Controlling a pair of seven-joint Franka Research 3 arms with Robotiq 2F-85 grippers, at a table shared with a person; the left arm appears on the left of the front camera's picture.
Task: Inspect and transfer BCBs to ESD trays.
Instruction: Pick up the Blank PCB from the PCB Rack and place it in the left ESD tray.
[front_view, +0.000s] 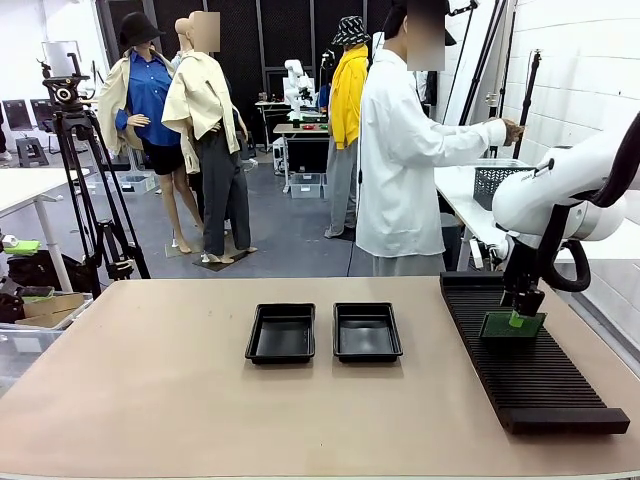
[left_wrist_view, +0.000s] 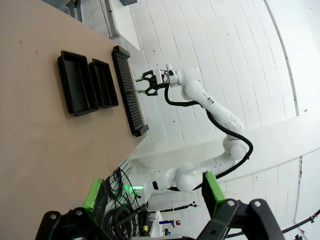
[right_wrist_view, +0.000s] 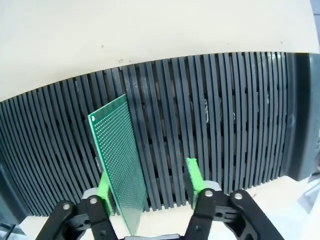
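Note:
A green BCB stands on edge in a slot of the long black ribbed rack at the right of the table. My right gripper reaches down over it. In the right wrist view the BCB sits between the green pads, against the left pad, with a gap to the right one. Two black ESD trays lie side by side mid-table, nothing in them. My left gripper is open and high above the table, looking across toward the trays and the right gripper.
A person in a white coat stands beyond the far edge, turned toward a side table with a basket. A camera tripod stands off the table's left. The rack runs close to the table's right edge.

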